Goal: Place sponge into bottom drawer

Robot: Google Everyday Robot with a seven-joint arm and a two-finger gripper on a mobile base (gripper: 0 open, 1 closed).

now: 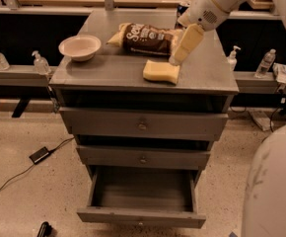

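The pale yellow sponge lies on the grey cabinet top, right of centre and near the front edge. My gripper hangs from the arm coming in from the upper right. Its tip is just above the sponge's far right corner, in front of the chip bag. The bottom drawer is pulled open and looks empty inside. The two shallower drawers above it are shut.
A brown-and-yellow chip bag lies behind the sponge and a pale bowl sits at the left. A dark can stands at the back. Bottles line the side ledges. A cable and adapter lie on the floor at the left. My body fills the lower right.
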